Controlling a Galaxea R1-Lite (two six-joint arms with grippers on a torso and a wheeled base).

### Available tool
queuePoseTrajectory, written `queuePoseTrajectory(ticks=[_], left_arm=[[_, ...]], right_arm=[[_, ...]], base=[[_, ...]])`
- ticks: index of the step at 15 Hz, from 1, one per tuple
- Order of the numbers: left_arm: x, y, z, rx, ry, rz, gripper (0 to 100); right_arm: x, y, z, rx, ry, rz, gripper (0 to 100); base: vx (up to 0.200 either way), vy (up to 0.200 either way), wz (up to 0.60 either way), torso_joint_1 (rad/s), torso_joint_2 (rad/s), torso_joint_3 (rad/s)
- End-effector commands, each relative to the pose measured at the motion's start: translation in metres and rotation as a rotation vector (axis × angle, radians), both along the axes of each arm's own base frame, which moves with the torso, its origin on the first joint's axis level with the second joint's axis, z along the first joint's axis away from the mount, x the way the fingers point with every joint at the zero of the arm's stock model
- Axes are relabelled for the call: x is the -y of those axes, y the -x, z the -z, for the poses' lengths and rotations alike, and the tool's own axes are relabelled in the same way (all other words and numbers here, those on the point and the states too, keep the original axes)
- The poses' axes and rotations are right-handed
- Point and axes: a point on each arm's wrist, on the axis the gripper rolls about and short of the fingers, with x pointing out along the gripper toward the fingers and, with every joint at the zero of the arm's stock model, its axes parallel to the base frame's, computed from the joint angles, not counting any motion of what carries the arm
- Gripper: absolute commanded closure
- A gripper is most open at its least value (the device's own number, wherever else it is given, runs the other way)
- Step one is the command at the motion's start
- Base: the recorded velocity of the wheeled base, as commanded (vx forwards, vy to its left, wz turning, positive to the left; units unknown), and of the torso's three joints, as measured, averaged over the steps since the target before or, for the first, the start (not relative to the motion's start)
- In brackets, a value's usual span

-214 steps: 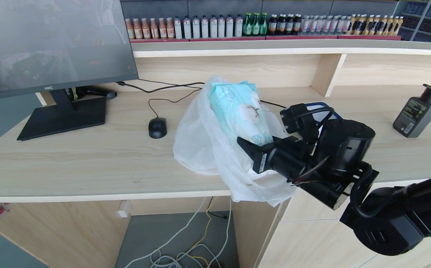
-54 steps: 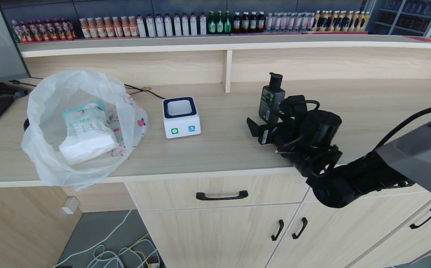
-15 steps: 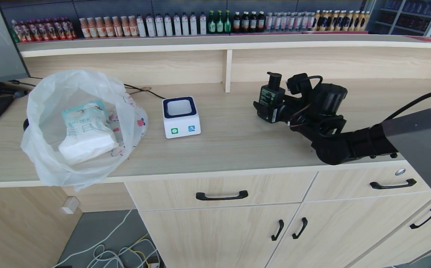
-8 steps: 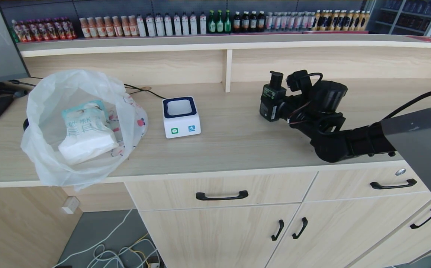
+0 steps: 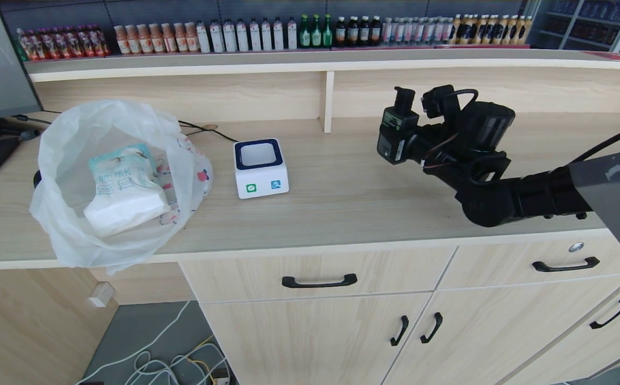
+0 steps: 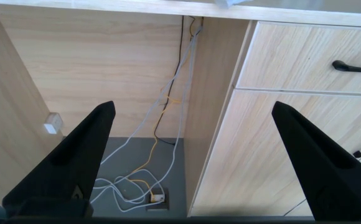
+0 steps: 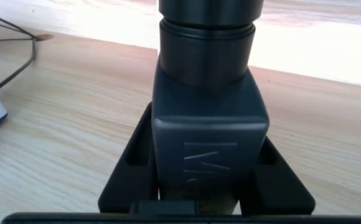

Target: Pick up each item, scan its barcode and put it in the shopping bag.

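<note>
Pump bottle (image 5: 393, 140), dark grey, is hanging upright just above the wooden counter (image 5: 342, 208), and your right gripper (image 5: 402, 149) is clamping its body from both sides. You are, by the look of it, finishing the pick-up step, with scanning coming next. That is calling for carrying the bottle left to the white scanner box (image 5: 260, 168) and turning its barcode toward the window. After that comes the shopping bag (image 5: 58, 230), lying farther left. Your left gripper (image 6: 193, 155) is hanging spread wide below the counter.
</note>
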Motion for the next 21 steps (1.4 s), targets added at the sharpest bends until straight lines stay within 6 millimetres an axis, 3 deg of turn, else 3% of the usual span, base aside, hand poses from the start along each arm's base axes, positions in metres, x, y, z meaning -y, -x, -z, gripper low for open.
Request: queuePoseTrajectory(ticks=[1,4,7,9,12,16,21], left_arm=[[0.0,0.0,0.0,0.0,0.0,0.0,0],[0.0,0.0,0.0,0.0,0.0,0.0,0],[0.0,0.0,0.0,0.0,0.0,0.0,0],[0.0,0.0,0.0,0.0,0.0,0.0,0],[0.0,0.0,0.0,0.0,0.0,0.0,0],[0.0,0.0,0.0,0.0,0.0,0.0,0],[0.0,0.0,0.0,0.0,0.0,0.0,0]], right_arm=[[0.004,0.021,-0.03,0.051,-0.024,-0.009,100],[0.017,0.063,-0.06,0.07,-0.055,-0.014,100],[0.033,0.115,-0.074,0.054,-0.08,-0.022,100],[0.042,0.144,-0.074,0.049,-0.103,-0.026,100],[0.054,0.181,-0.059,0.044,-0.143,-0.035,100],[0.062,0.206,-0.05,0.087,-0.192,-0.045,100],[0.064,0.212,-0.054,0.1,-0.195,-0.05,100]], base=[[0.0,0.0,0.0,0.0,0.0,0.0],[0.0,0.0,0.0,0.0,0.0,0.0],[0.0,0.0,0.0,0.0,0.0,0.0],[0.0,0.0,0.0,0.0,0.0,0.0],[0.0,0.0,0.0,0.0,0.0,0.0],[0.0,0.0,0.0,0.0,0.0,0.0],[0.0,0.0,0.0,0.0,0.0,0.0]])
